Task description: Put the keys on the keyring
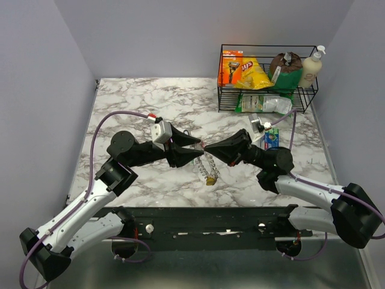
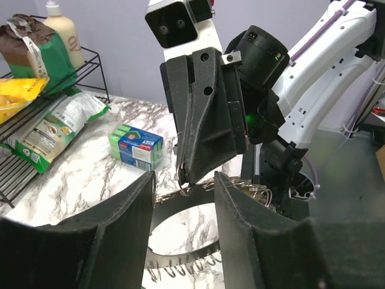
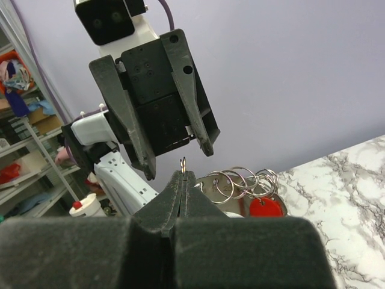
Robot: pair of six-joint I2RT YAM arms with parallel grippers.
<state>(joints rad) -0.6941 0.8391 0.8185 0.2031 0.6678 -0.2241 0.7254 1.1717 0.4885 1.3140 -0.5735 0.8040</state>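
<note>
My right gripper is shut on a thin double wire that sticks up from its tips; it looks like part of the keyring. Just beside it hang several small split rings and the keys, one with a red head. From above, the keyring bunch dangles under the two grippers, a yellow-gold piece at its lower end. My left gripper faces the right gripper tip to tip. It is open, its fingers on either side of the right gripper's tips without gripping anything.
A black wire basket at the back right holds snack bags and a lotion bottle. A green-and-blue box lies on the marble table close to the right arm, a small white object behind it. Walls stand left, right and behind.
</note>
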